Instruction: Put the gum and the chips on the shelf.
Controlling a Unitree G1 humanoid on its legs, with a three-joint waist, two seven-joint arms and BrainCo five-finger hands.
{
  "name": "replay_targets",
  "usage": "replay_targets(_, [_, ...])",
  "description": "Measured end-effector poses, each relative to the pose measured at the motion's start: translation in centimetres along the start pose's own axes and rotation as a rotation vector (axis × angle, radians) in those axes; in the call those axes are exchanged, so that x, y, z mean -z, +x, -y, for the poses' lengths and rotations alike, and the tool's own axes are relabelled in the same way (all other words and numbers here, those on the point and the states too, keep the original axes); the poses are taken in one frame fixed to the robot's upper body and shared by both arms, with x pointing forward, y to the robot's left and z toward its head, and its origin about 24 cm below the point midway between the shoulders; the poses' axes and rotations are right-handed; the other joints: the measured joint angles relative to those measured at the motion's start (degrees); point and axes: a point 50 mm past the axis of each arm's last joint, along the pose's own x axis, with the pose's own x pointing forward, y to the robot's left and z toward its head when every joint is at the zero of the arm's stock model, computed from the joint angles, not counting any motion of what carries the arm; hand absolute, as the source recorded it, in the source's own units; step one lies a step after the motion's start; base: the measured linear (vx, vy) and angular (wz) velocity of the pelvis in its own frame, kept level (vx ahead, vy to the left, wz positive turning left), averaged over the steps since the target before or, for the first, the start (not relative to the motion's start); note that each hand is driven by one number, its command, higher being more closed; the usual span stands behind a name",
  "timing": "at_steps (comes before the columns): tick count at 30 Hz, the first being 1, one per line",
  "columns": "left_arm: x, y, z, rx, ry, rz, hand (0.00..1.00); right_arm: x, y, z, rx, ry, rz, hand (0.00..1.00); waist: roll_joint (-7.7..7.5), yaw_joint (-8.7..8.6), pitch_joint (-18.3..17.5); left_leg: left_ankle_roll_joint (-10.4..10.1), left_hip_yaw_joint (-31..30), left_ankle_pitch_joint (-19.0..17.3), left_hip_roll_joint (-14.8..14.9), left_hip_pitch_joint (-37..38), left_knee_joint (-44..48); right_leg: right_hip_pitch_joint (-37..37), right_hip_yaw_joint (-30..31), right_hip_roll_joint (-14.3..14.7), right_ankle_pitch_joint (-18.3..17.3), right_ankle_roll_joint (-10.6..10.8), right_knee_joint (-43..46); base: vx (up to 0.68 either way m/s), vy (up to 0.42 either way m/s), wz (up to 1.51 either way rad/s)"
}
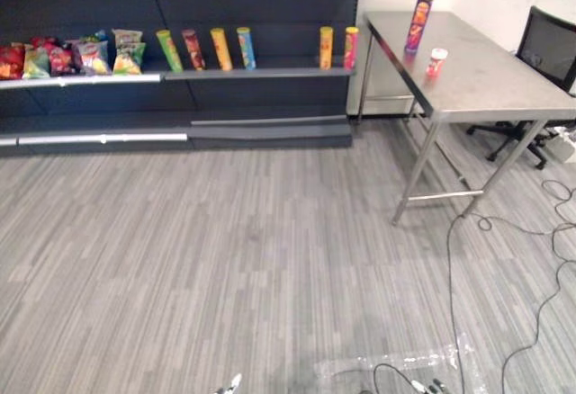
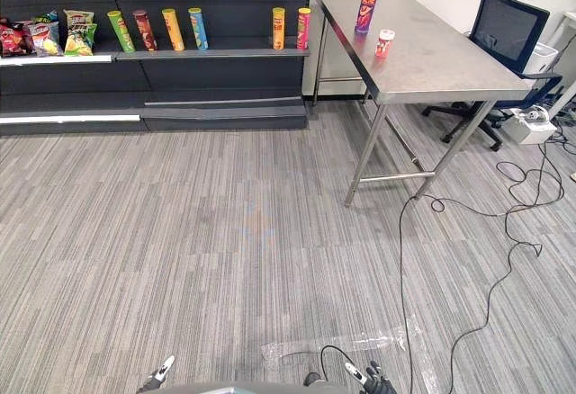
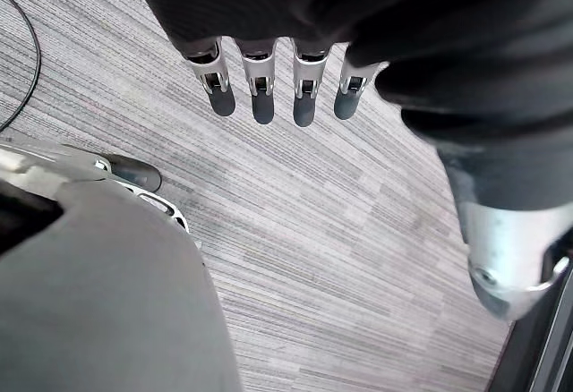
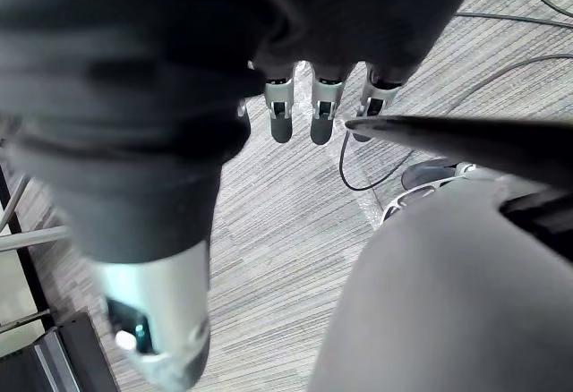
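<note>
the left hand hangs over the stripy grey carpet, fingers straight and apart, holding nothing. the dark metal shelf has crinkly bags at its left end, then tall round tubes. right of it is a shiny steel table. on it stand the chips, a tall purple tube, and near them the gum, a small red tub with a white lid. the right hand hangs empty, fingers straight.

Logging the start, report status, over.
Left robot hand, right robot hand open, empty. Chips can and gum tub on steel table. Shelf has gap between cans.
</note>
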Motion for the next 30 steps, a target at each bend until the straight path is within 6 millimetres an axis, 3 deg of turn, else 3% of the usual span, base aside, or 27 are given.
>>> replay_targets(18, [0.1, -0.04, 0.06, -0.003, -0.002, 0.002, 0.0, -0.06, -0.18, 0.15, 0.035, -0.009, 0.041, 0.0, 0.14, -0.02, -0.16, 0.46, 1.17, 0.97, 0.25, 0.35, -1.95, -1.01, 0.49, 0.48, -0.08, -0.16, -0.27, -0.02, -0.004, -0.03])
replay_targets(30, [0.05, 0.0, -0.22, -0.033, 0.001, -0.007, 0.0, -0.4, -0.11, -0.13, 0.069, -0.087, 0.073, 0.0, -0.57, -0.03, -0.01, 0.4, 0.71, 0.93, -0.15, 0.88, -1.95, -0.19, -0.22, 0.05, -0.03, 0.03, -0.33, -0.04, -0.005, 0.02])
